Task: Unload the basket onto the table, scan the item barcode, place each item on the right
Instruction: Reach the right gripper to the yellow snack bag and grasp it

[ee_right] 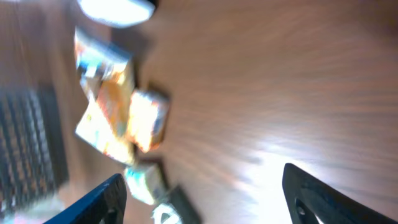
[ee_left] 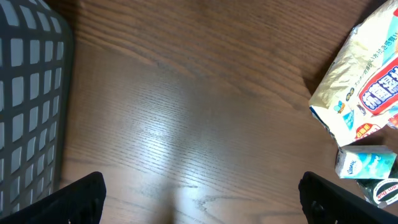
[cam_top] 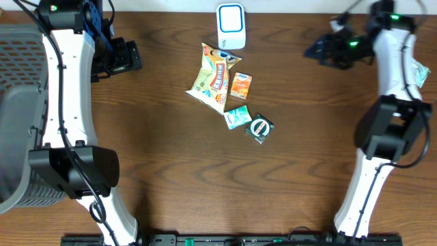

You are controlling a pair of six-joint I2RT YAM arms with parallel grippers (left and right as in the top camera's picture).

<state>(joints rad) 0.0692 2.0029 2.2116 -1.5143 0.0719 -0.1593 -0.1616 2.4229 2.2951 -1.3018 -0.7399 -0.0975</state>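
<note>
A cluster of items lies mid-table: a large yellow snack bag, a small orange packet, a teal packet and a dark packet with a round label. The white barcode scanner stands at the far edge behind them. My left gripper hovers far left of the cluster. In its wrist view the left gripper is open over bare wood, with the snack bag at the right. My right gripper is high at the far right. The blurred right wrist view shows the right gripper open and holding nothing.
A grey mesh basket fills the left edge of the table and shows as the basket in the left wrist view. A pale packet lies at the right edge behind the right arm.
</note>
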